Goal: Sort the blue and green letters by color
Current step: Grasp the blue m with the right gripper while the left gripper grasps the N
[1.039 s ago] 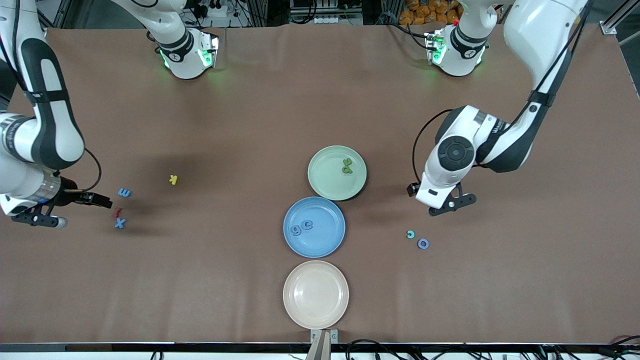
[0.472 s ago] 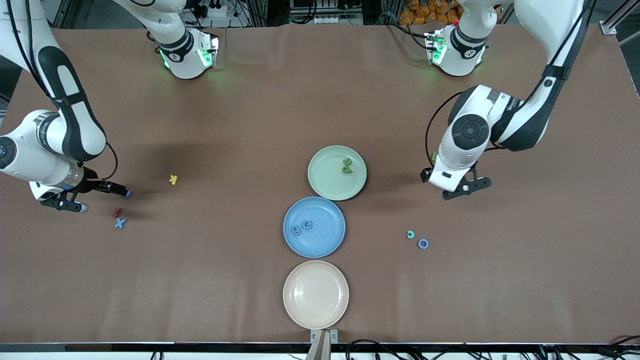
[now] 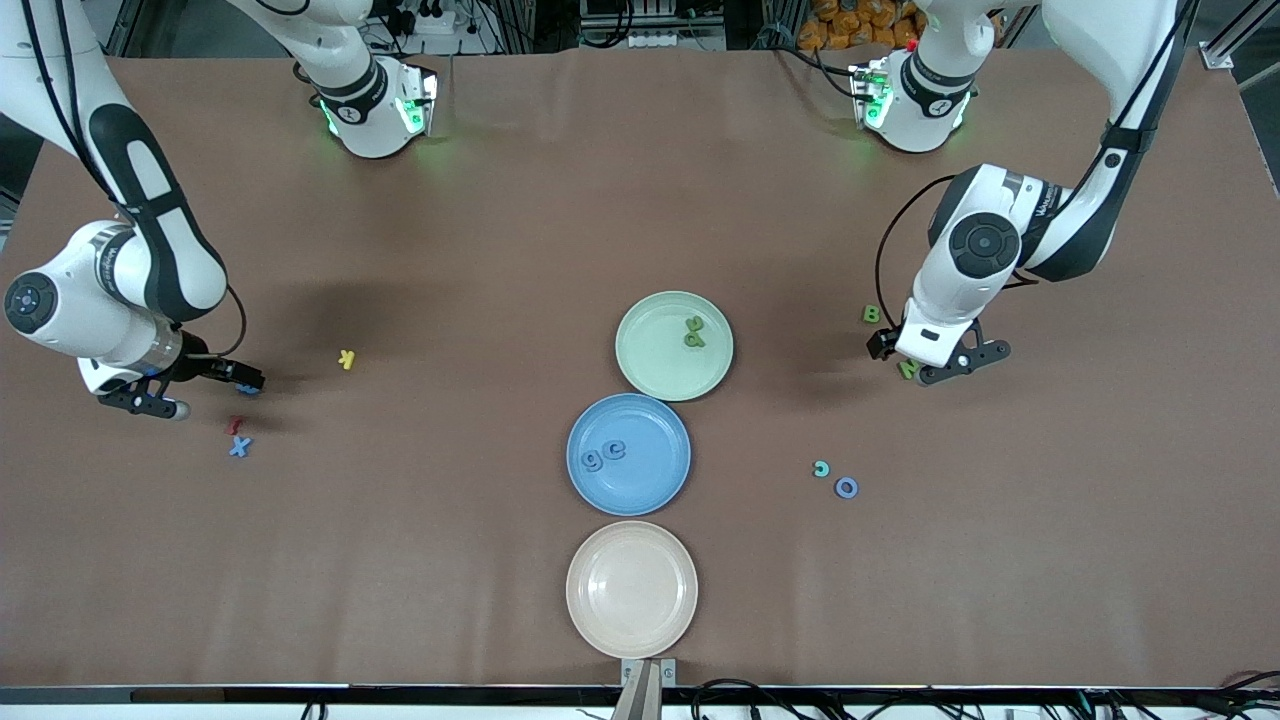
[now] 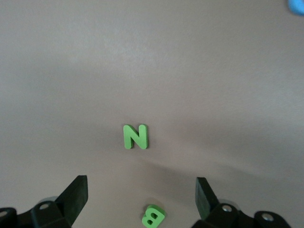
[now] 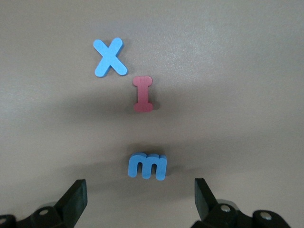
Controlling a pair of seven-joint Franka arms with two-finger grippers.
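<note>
- Three round plastic plates sit mid-counter in a row: a pale green plate (image 3: 660, 372) holding two green letters (image 3: 694, 332), a blue plate (image 3: 655, 490) at its 7 o'clock holding two blue letters (image 3: 603, 456), and a beige plate (image 3: 631, 590) nearest the front camera.
- Left end effector (image 3: 925, 362) hangs low over a chunky green N (image 4: 136, 137), its fingers (image 4: 76, 193) spread wide with nothing between them; a green B (image 3: 872, 314) lies at the N's 11 o'clock in the front view.
- Right end effector (image 3: 245, 380) hovers over a blue m (image 5: 147, 166), fingers (image 5: 76, 197) wide apart and empty.
- A red I (image 5: 142, 94) and a blue X (image 5: 109, 57) lie just beside the m, nearer the front camera.
- A small yellow K (image 3: 346, 359) rests on the brown counter (image 3: 450, 250).
- A teal C (image 3: 821, 468) and a blue O (image 3: 846, 488) lie side by side toward the left arm's end.
</note>
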